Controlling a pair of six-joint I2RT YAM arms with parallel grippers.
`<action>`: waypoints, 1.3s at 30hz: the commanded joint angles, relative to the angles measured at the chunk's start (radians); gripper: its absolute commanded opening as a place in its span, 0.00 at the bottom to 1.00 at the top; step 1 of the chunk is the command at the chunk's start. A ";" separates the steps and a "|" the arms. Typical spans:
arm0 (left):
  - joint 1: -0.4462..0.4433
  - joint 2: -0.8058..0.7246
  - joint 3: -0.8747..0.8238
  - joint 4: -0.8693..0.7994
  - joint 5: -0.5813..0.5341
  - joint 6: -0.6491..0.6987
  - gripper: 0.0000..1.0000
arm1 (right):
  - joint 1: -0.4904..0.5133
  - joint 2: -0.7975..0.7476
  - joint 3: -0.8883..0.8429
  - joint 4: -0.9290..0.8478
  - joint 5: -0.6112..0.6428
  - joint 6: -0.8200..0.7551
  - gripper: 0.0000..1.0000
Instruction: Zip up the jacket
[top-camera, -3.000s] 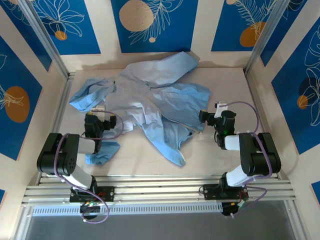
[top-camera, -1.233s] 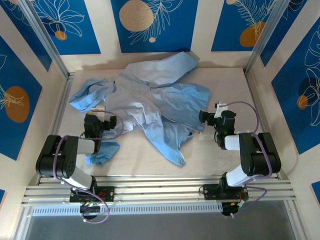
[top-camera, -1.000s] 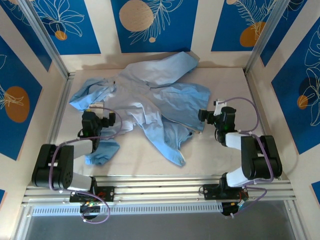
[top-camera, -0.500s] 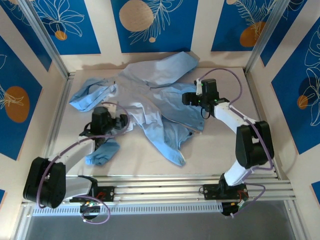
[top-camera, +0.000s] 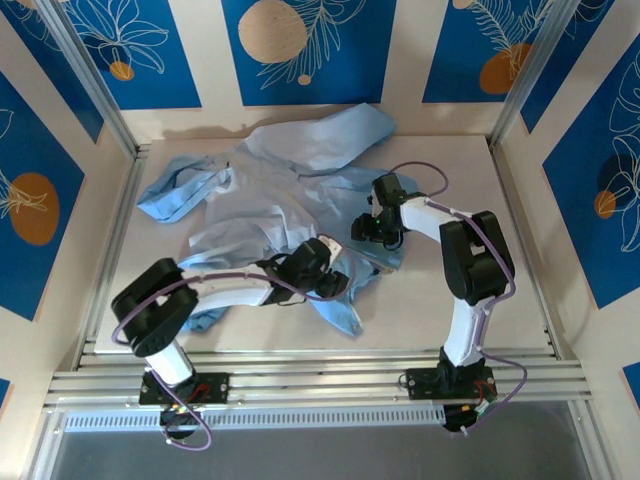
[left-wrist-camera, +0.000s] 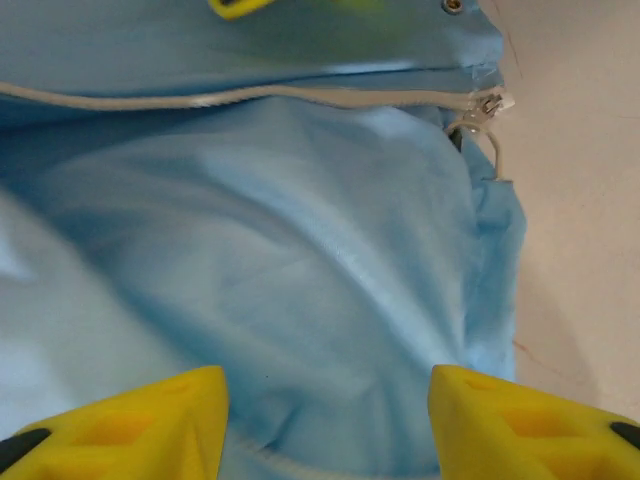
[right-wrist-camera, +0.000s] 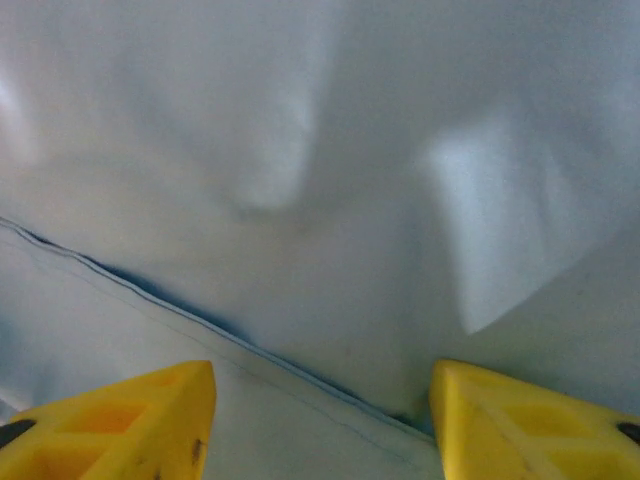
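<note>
Found the jacket (top-camera: 300, 165) lying open and crumpled on the table (top-camera: 450, 290), spread from the far-left corner to the middle, with one sleeve thrown toward the back wall and a tail of cloth trailing toward the near edge.

Saw the left gripper (top-camera: 330, 282) reached across to the middle, low over that near tail. From the left wrist camera, noted its jaws standing wide apart over light-blue fabric, gripping nothing. Picked out the pale zipper tape (left-wrist-camera: 250, 97) running across the upper part of that view and ending at the zipper slider (left-wrist-camera: 490, 105), right at the fabric's edge with bare table just beside it. Also caught a yellow scrap (left-wrist-camera: 235, 6) at the very top, possibly the other arm's fingertip, but too blurred to tell.

Saw the right gripper (top-camera: 368, 228) bent in over the jacket's right-hand panel, near the left one but apart from it. From the right wrist camera, noted its jaws likewise spread wide, close above whitish-blue cloth crossed by a dark seam (right-wrist-camera: 200, 325) slanting down to the right, with nothing held.
</note>
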 joint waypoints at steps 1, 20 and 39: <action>0.014 0.039 0.009 -0.082 -0.062 -0.136 0.54 | 0.014 -0.039 -0.087 -0.077 -0.047 0.045 0.55; 0.540 -0.074 -0.118 -0.224 0.041 -0.093 0.51 | 0.341 -0.079 -0.115 -0.090 -0.171 0.082 0.36; 0.668 -0.312 0.011 -0.386 0.104 0.000 0.51 | 0.297 0.356 0.837 -0.470 -0.048 -0.178 0.46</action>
